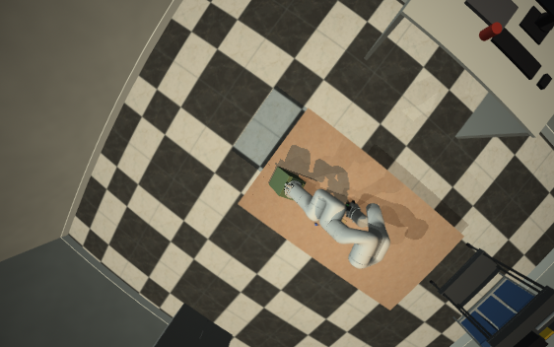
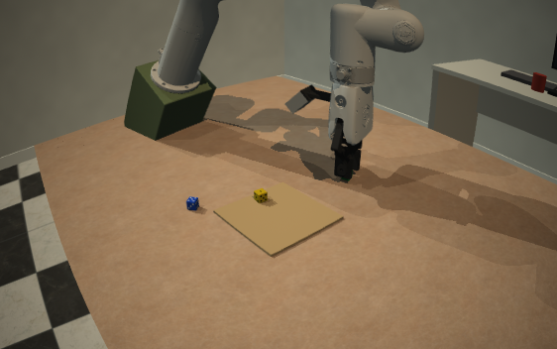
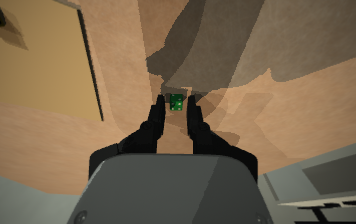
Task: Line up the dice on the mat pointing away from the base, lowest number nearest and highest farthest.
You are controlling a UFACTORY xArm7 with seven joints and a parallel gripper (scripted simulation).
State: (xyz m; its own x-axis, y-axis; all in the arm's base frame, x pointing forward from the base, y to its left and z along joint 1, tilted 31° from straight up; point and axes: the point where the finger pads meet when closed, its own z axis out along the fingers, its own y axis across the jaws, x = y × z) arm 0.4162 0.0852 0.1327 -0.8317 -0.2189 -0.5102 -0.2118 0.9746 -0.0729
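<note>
The green die (image 3: 176, 102) sits on the table between the fingertips, with a narrow gap on each side; only a sliver of it shows in the exterior view. My gripper (image 2: 346, 172) (image 3: 176, 103) is partly open, low around the die, pointing down. The tan mat (image 2: 292, 225) (image 3: 50, 75) lies flat on the table, beside the gripper. The yellow die (image 2: 260, 195) rests on the mat near its back-left edge in the exterior view, its top seeming to show one pip. The blue die (image 2: 192, 203) (image 1: 315, 224) lies on the table off the mat's left corner. The green die's number is unclear.
The arm's green base block (image 1: 281, 182) (image 2: 149, 99) stands at one end of the brown table top (image 1: 394, 276) (image 2: 173, 288). Arm shadows fall across the table around the gripper. A desk (image 2: 453, 94) with a red cup (image 2: 538, 82) stands beyond the table.
</note>
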